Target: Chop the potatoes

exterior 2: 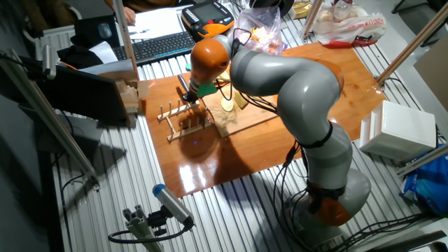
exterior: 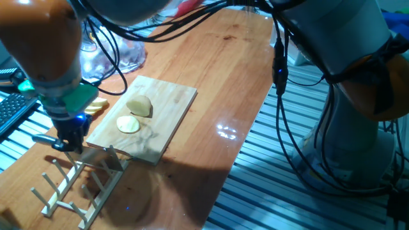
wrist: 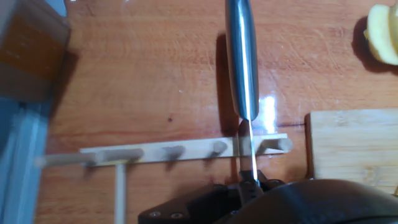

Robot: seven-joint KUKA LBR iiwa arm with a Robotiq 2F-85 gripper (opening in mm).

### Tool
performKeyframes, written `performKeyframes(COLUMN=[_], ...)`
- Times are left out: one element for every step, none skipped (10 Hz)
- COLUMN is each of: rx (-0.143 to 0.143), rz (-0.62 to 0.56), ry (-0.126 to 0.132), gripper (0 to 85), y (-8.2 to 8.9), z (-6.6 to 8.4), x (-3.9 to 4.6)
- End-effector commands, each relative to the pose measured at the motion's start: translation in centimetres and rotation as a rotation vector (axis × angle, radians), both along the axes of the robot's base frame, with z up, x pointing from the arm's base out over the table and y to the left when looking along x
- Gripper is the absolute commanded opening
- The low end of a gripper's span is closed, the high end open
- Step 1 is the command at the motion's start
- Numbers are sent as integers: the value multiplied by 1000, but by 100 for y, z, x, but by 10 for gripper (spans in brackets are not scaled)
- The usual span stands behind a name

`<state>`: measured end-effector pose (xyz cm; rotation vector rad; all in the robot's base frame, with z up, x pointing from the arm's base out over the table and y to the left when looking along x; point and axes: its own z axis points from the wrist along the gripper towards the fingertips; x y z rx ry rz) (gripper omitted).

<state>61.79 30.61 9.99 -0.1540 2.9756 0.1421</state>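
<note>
Tool [exterior: 67, 142] pinching a knife [wrist: 242, 56] above the wooden peg rack [exterior: 77, 182]. Potatoes [exterior: 135, 114] cut in two on the chopping board [exterior: 169, 118] beside the rack.

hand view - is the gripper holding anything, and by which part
Yes: the gripper holds a knife. It grips the blade, between the fingers, so the handle points away from the camera, past the wooden peg rack.
</note>
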Motion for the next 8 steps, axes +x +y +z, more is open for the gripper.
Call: performKeyframes(rx=[11,1,-4,-3,-5,-6,-6,-9], rz=[3,0,-8,-16,-20,-23,-28,-41], ry=[1,-2,-7,-8,-3,-1,9,35], gripper=[0,0,0,170,170,340,340,340], y=[-21,-16,-14,-14,-13,-5,8,40], z=[-31,-40,-38,-37,-34,-23,0,85], x=[9,13,11,7,4,0,-9,-43])
